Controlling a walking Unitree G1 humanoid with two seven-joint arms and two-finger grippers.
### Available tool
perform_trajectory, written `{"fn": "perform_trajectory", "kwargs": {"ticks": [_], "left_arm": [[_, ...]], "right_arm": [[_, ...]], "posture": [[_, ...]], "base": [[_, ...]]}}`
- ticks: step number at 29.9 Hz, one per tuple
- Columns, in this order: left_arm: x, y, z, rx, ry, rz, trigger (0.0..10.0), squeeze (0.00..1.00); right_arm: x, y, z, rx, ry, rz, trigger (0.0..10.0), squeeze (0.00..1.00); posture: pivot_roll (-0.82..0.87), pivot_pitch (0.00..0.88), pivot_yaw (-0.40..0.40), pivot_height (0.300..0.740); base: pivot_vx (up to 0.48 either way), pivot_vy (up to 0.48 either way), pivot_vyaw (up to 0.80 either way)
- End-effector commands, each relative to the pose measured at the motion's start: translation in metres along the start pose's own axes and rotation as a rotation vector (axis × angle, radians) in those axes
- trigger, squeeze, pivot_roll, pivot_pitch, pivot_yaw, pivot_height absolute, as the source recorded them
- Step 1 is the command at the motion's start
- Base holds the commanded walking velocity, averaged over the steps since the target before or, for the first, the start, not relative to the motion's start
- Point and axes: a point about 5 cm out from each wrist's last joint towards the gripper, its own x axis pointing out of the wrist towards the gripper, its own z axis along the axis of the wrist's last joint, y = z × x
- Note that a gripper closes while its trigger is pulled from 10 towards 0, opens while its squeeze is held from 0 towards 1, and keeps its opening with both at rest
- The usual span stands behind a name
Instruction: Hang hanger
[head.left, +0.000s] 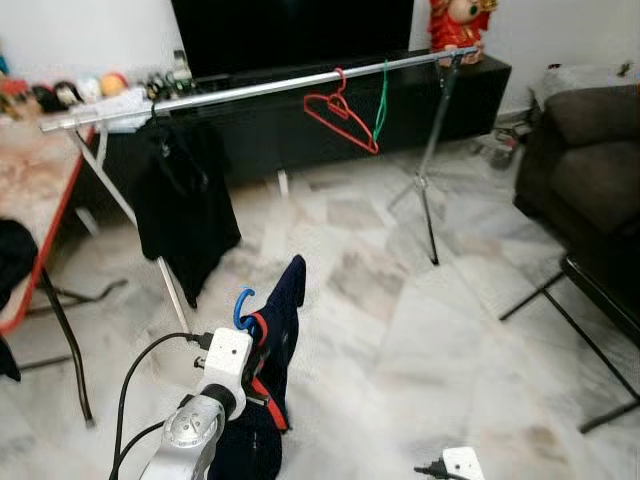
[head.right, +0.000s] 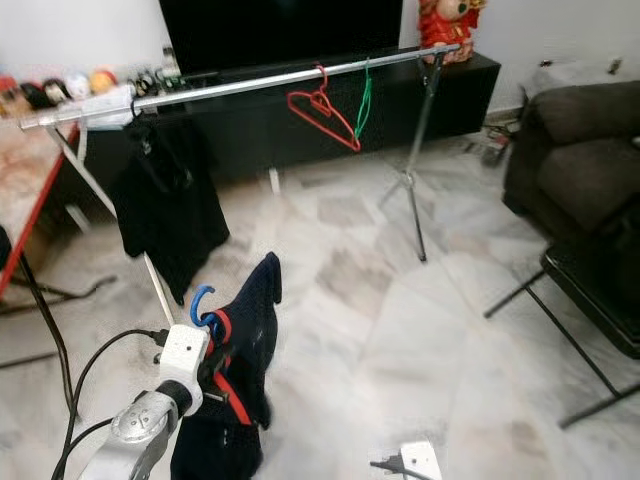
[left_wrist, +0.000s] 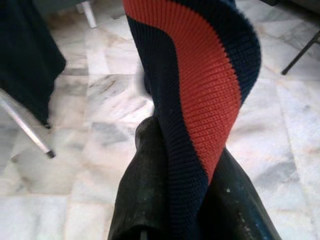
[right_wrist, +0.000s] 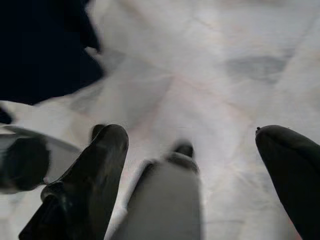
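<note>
Nearest the robot, the left gripper (head.left: 256, 352) is raised low in front of it. Its jaws are clamped on a dark blue knitted garment with a red stripe (head.left: 272, 372), which sits on a blue plastic hanger (head.left: 243, 306). Only the curved hook of the hanger pokes out above the cloth. In the left wrist view the two black fingers (left_wrist: 142, 195) press on either side of the striped cloth. The garment hangs down from the gripper, over the white marble floor (head.left: 440, 330).

The right gripper (right_wrist: 192, 175) hangs low over the same floor. Its jaws are wide apart and hold nothing.

Farther off, a long silver metal rail (head.left: 250, 90) runs across the room on thin legs. A black shirt (head.left: 182, 205) hangs near the rail's left end. Near the right end hang a red wire hanger (head.left: 340, 115) and a thin green hanger (head.left: 381, 100), just beside each other.

At the left stands a desk with a red edge (head.left: 40, 200). At the right is a dark brown sofa (head.left: 585, 160). Behind the rail is a long black cabinet (head.left: 300, 120).
</note>
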Motion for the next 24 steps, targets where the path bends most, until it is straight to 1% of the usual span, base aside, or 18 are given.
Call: {"fn": "perform_trajectory", "kwargs": {"ticks": [1, 8, 9, 10, 13, 15, 19, 23, 24], "left_arm": [[0.002, -0.001, 0.01, -0.002, -0.035, -0.009, 10.0, 0.0], [0.005, -0.007, 0.019, 0.01, -0.035, -0.059, 10.0, 0.0], [0.005, -0.008, 0.021, 0.01, -0.036, -0.068, 10.0, 0.0], [0.008, -0.011, 0.025, 0.032, -0.022, -0.11, 10.0, 0.0], [0.009, -0.014, 0.026, 0.043, -0.014, -0.126, 10.0, 0.0], [0.01, -0.017, 0.029, 0.038, -0.006, -0.144, 10.0, 0.0], [0.01, -0.02, 0.031, 0.05, 0.025, -0.178, 10.0, 0.0], [0.009, -0.021, 0.035, 0.068, 0.037, -0.205, 10.0, 0.0], [0.009, -0.021, 0.035, 0.068, 0.037, -0.205, 10.0, 0.0]], "right_arm": [[-0.001, -0.001, -0.002, 0.006, 0.009, -0.004, 10.0, 0.0], [-0.001, -0.002, -0.002, 0.034, -0.011, -0.023, 10.0, 0.0], [-0.001, -0.002, -0.002, 0.041, -0.017, -0.028, 10.0, 0.0], [-0.001, -0.003, -0.001, 0.067, -0.036, -0.046, 10.0, 0.0], [-0.001, -0.003, -0.001, 0.073, -0.043, -0.051, 10.0, 0.0], [-0.002, -0.004, -0.001, 0.098, -0.057, -0.067, 10.0, 0.0], [-0.003, -0.005, 0.001, 0.142, -0.11, -0.1, 10.0, 0.0], [-0.004, -0.005, 0.005, 0.144, -0.178, -0.099, 10.0, 0.0], [-0.004, -0.005, 0.005, 0.144, -0.178, -0.099, 10.0, 0.0]], "posture": [[-0.02, 0.093, 0.087, 0.74], [-0.02, 0.095, 0.087, 0.74], [-0.02, 0.096, 0.087, 0.74], [-0.02, 0.096, 0.088, 0.74], [-0.02, 0.097, 0.09, 0.74], [-0.01, 0.097, 0.089, 0.74], [-0.01, 0.101, 0.088, 0.74], [-0.01, 0.109, 0.089, 0.74], [-0.01, 0.109, 0.089, 0.74]], "base": [[0.0, 0.0, 0.0], [0.0, 0.0, 0.0], [0.0, 0.0, 0.0], [0.0, 0.0, 0.0], [0.0, 0.0, 0.0], [0.0, 0.0, 0.0], [0.0, 0.0, 0.0], [0.0, 0.0, 0.0], [0.0, 0.0, 0.0]]}}
